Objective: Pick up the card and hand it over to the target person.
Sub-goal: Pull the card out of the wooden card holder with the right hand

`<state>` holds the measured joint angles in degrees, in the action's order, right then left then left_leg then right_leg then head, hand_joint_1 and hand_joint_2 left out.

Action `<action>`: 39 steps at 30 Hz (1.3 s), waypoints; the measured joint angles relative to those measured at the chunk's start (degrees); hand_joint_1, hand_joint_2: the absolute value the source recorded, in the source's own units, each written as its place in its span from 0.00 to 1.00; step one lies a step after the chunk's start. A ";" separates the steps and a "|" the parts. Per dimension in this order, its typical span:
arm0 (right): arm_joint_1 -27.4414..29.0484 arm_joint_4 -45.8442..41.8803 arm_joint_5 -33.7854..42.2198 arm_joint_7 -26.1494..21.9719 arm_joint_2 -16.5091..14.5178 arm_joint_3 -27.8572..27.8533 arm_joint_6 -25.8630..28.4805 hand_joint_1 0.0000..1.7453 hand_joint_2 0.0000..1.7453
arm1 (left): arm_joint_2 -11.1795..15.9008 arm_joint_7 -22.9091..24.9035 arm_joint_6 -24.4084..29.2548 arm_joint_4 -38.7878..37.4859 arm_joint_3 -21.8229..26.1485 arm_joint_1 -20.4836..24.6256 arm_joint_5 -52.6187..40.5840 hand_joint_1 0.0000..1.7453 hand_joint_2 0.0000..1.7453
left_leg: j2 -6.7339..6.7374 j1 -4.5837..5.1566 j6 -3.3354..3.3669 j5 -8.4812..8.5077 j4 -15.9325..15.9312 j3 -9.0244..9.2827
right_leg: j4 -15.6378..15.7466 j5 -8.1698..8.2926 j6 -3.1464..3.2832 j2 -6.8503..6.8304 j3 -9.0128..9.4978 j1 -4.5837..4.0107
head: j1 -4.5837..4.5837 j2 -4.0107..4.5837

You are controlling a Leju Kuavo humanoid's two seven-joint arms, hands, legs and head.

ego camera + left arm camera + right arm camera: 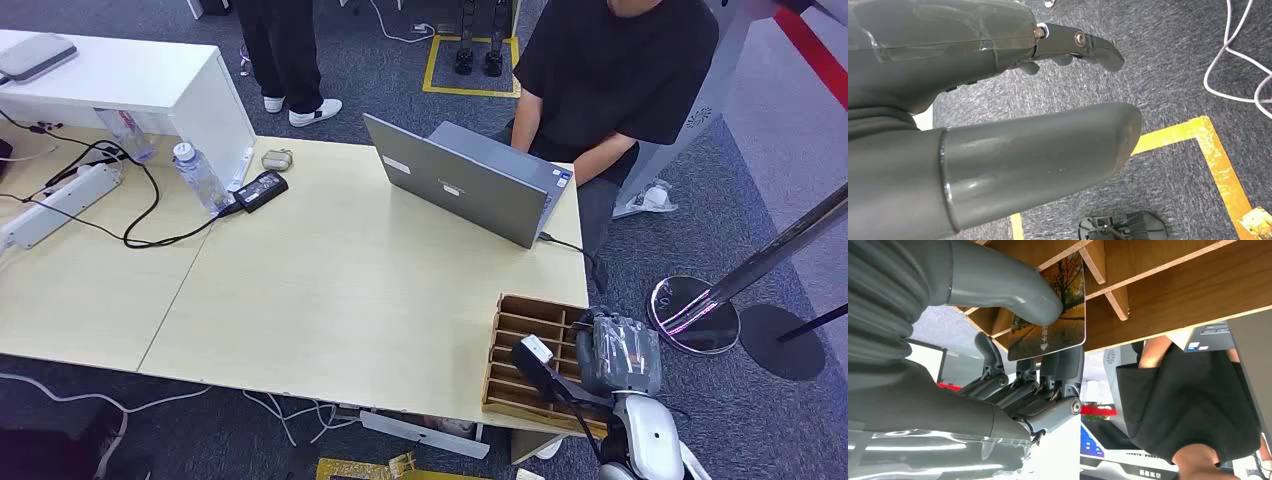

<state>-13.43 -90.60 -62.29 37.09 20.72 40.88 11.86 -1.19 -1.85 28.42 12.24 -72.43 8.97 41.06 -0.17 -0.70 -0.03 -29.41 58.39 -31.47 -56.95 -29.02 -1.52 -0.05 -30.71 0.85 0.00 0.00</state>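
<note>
Your right hand (620, 352) sits over the wooden slotted rack (525, 330) at the near right corner of the surface (330, 290). From the right wrist camera you can see the card (1050, 315) (an autumn-tree picture with an arrow printed on it) still partly inside a slot of the rack, clamped between the thick thumb on one face and the dark fingers (1063, 365) on the other. The card's free edge pokes out of the slot toward the palm.

Your left hand (998, 125) hangs over the grey carpet (1173, 65) beside a strip of yellow floor tape (1218, 160), its thumb and fingers apart with nothing between them.

The person in the black shirt (615, 70) sits at the far side of the surface, behind the open laptop (465, 180), well apart from the rack.
</note>
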 joint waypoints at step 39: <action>-10.27 -13.81 -0.99 0.36 3.75 -1.96 -4.44 0.82 1.00 | -0.14 0.30 -0.83 -0.13 -0.34 0.75 -0.56 0.00 0.00 | 0.03 0.03 0.01 -0.02 0.09 -0.10 | -0.11 -0.02 -0.02 0.04 -0.13 0.04 | 0.00 0.00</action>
<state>-23.70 -104.41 -63.28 37.45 24.47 38.92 7.42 -1.32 -1.54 27.59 12.11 -72.76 9.72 40.50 -0.14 -0.67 -0.03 -29.42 58.49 -31.57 -57.07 -29.03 -1.54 -0.01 -30.84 0.88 0.00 0.00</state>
